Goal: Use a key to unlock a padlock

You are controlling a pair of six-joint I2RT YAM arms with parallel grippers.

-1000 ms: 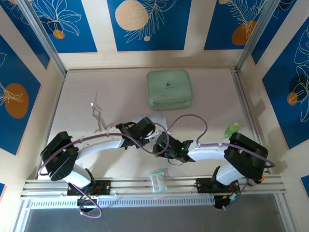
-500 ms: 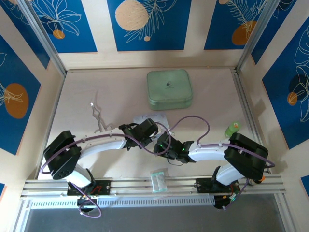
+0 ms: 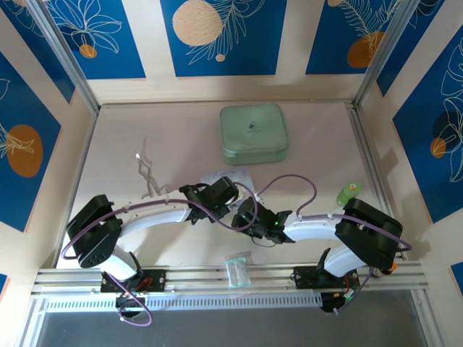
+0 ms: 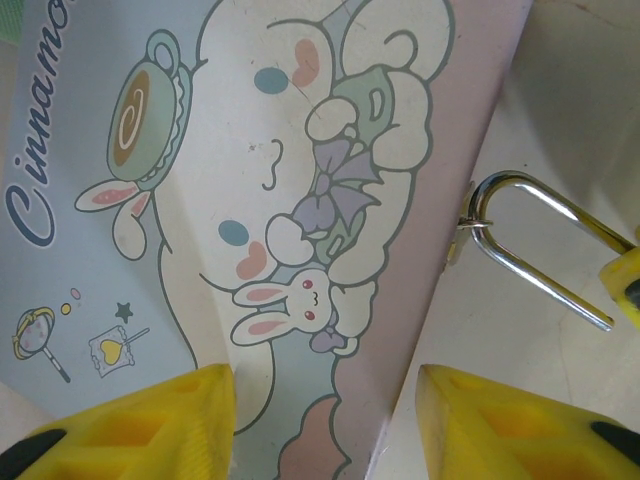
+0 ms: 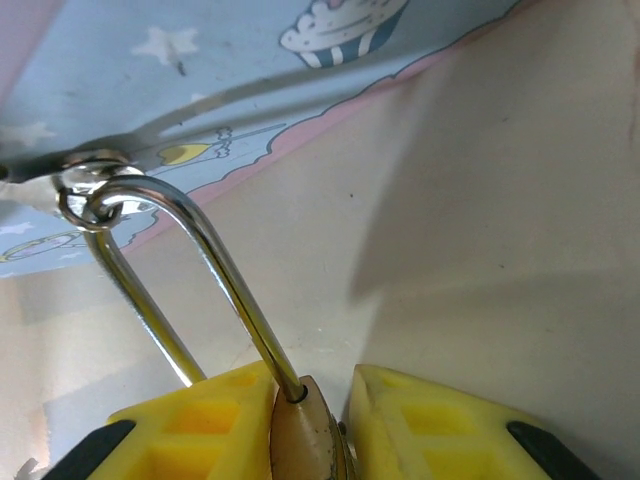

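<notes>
In the right wrist view my right gripper [image 5: 312, 380] is shut on the tiny brass padlock [image 5: 308, 440], held edge-on between the yellow fingers. Its silver shackle [image 5: 215, 260] passes through a small ring [image 5: 82, 200] on the pale-blue cartoon tin [image 5: 200, 70]. The left wrist view shows that shackle [image 4: 525, 255] beside the tin [image 4: 280, 200], one leg ending free. My left gripper [image 4: 325, 390] is open, its fingers astride the tin's pink edge. From above, both grippers [image 3: 217, 194] [image 3: 248, 213] meet over the tin [image 3: 228, 176].
A pale green square box [image 3: 254, 132] sits at the back centre. A small green object [image 3: 347, 193] lies at the right, a thin white wire piece [image 3: 147, 173] at the left, and a clear plastic item [image 3: 236, 271] on the front rail.
Both grippers have crept slightly right and closer together over the tin. The right gripper still holds the padlock.
</notes>
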